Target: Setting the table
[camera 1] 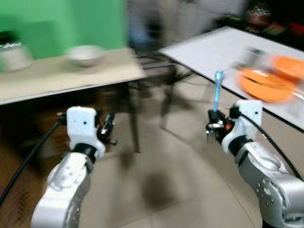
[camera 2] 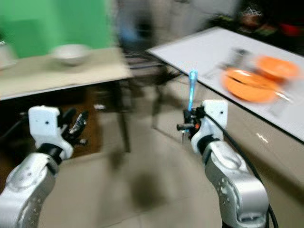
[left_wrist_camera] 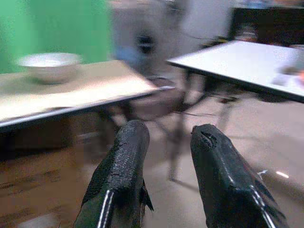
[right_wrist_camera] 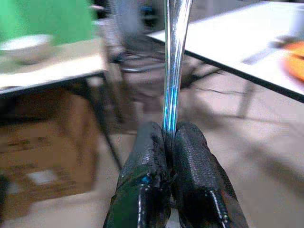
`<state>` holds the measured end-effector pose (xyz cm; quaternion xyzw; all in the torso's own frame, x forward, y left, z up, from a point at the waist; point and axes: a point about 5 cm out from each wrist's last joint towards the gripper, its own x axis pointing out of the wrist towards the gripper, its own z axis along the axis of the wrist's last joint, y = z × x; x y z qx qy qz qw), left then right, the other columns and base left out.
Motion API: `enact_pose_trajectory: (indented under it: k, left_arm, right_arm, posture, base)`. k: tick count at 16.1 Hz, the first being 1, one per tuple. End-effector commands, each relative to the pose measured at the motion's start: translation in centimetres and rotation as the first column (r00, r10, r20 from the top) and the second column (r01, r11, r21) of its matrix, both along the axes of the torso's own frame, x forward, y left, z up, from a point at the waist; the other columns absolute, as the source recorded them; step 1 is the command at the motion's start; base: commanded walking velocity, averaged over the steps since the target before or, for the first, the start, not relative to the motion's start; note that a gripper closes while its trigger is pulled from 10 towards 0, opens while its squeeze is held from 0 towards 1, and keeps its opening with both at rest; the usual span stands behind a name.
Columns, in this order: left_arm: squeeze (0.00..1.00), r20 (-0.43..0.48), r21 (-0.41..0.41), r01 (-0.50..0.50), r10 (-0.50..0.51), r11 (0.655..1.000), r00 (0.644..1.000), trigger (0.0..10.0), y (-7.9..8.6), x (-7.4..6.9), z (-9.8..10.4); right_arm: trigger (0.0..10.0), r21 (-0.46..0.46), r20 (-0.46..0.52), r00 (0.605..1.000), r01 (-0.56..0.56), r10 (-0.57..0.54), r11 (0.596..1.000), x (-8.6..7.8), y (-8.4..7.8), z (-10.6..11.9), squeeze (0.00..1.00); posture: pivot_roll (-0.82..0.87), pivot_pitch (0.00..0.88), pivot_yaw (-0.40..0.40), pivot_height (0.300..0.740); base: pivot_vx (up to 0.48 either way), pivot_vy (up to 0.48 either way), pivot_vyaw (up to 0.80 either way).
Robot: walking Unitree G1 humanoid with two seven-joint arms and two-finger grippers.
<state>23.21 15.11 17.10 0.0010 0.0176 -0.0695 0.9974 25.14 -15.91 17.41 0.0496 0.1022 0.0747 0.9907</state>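
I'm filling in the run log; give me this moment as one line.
phase: carrying | right gripper: shut on blue utensil, upright | left gripper: open, empty | ahead: white table with orange plates | view: blurred

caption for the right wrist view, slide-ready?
Right gripper shut on a blue utensil handle, carried between two tables toward the white table.

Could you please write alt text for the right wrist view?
The right gripper is shut on a slim blue-tinted utensil handle that stands upright. Blurred behind are a beige table bearing a white bowl, and a white table.
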Motion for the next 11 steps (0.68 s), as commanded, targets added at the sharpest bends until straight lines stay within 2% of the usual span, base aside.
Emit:
enact_pose_trajectory:
  k: [1, 8, 11]
  left_arm:
    - [0.00, -0.004, 0.005, -0.027, 0.027, 1.000, 1.000, 10.0, 0.36, 0.03, 0.00]
    - [0.00, 0.017, 0.012, -0.044, 0.044, 0.999, 0.999, 10.0, 0.69, 0.09, 0.20]
    - [0.00, 0.011, 0.007, -0.043, 0.043, 0.999, 0.999, 10.0, 0.72, 0.06, 0.15]
  right_arm:
    - [10.0, 0.001, 0.010, 1.000, -0.004, 0.004, 1.000, 0.06, 0.13, 0.37, 0.00]
    - [10.0, -0.010, -0.004, 1.000, 0.000, 0.000, 1.000, -0.04, 0.21, 0.12, 0.00]
    - [10.0, -0.030, -0.008, 1.000, 0.003, -0.004, 1.000, -0.10, 0.13, -0.03, 0.00]
  posture:
    - [-0.09, 0.000, -0.013, 0.740]
    - [-0.09, 0.000, -0.014, 0.740]
    - [-0.09, 0.000, -0.015, 0.740]
  base:
    - [0.000, 0.000, -0.80]
    - [0.000, 0.000, -0.80]
    - [0.000, 0.000, -0.15]
